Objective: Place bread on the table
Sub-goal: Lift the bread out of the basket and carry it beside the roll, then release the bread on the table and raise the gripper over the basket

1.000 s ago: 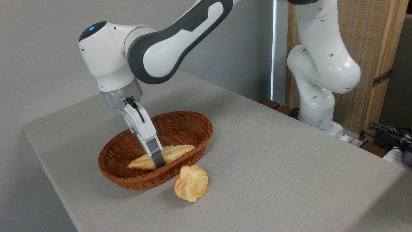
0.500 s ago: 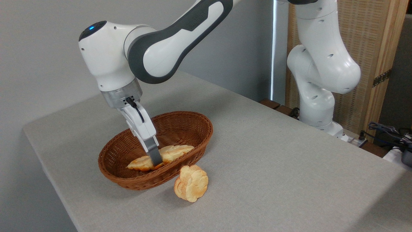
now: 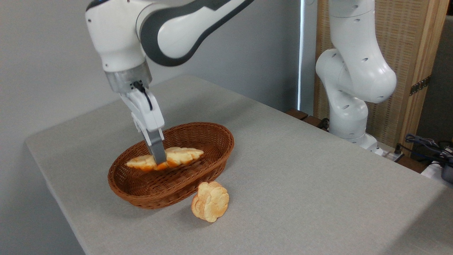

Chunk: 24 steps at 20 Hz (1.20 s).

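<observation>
Bread (image 3: pixel 180 156) middle behind end effector (image 3: pixel 159 159)

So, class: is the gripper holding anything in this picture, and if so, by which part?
Yes. The gripper is shut on the bread, gripping it near the middle of its length, with both ends sticking out free above the basket.

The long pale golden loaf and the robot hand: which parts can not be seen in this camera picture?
- Robot hand: the near grey finger covers the far finger.
- Long pale golden loaf: its middle is behind that finger; whether its underside is clear of the brown oval wicker basket cannot be told.
- Small round flower-shaped bun: whether it leans on the basket is unclear.
</observation>
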Tool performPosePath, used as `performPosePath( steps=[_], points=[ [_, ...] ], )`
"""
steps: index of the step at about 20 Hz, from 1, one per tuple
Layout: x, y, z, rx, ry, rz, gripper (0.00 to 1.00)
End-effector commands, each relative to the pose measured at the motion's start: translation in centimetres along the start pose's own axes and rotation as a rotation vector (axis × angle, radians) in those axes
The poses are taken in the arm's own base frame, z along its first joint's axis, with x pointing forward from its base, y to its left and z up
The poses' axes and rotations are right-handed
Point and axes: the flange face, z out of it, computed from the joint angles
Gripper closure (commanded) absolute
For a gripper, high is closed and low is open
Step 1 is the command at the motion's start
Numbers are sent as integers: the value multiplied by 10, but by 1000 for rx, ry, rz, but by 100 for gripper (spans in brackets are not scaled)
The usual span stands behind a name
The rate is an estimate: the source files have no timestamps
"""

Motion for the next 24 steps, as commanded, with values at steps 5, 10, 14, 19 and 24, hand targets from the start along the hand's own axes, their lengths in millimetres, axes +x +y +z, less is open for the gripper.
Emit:
performPosePath(
  steps=[5, 10, 14, 19, 24],
  points=[
    [-73, -30, -47, -18, -3, -133, 89],
    [-161, -56, -39, -91, -46, -104, 81],
    [-201, -75, -29, -115, -43, -140, 75],
    [-216, -74, 3, -153, -75, -62, 0],
    [-215, -73, 13, -166, -86, -51, 0]
  ],
)
